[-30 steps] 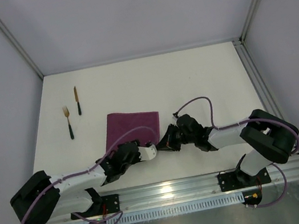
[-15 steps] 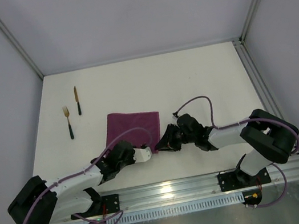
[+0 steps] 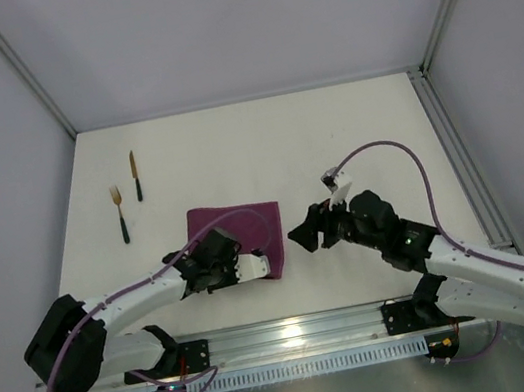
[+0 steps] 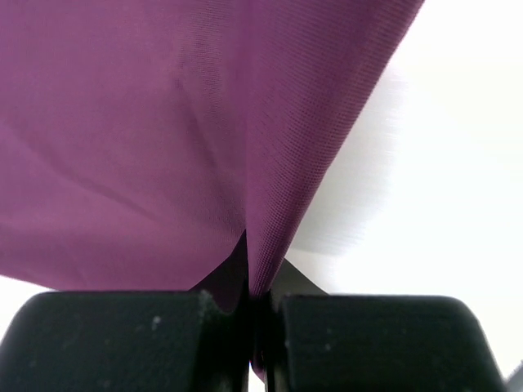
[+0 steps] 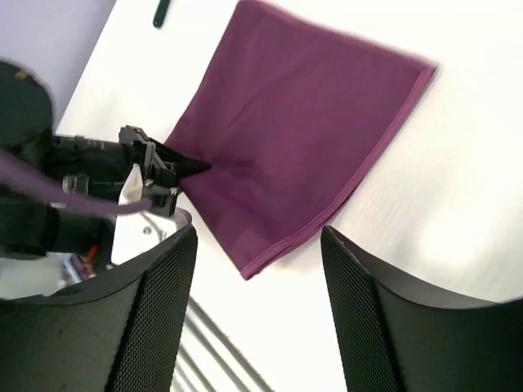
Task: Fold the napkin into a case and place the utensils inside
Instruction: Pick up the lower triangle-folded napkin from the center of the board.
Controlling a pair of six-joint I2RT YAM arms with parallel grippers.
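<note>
The left arm (image 3: 129,303) reaches low toward the centre. Its left gripper (image 4: 249,304) has its black fingers (image 4: 122,343) pressed together on a fold of the soft magenta-purple cloth napkin (image 4: 147,122). The right arm (image 3: 476,260) stretches inward, and its right gripper (image 5: 257,245) hovers with fingers spread apart, holding nothing.

Plain magenta-purple napkin (image 3: 236,219), gold fork (image 3: 122,217), gold knife (image 3: 136,176), dark handles, white table (image 3: 332,133)

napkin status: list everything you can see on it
The napkin is a plain magenta-purple woven cloth with a stitched hem. It lies mostly flat and slightly skewed on the white table, in front of the arms. The left gripper is shut on a pinch of it close to its near edge, raising a creased, tented ridge. The right gripper hovers open beside its near right corner, not touching.
</note>
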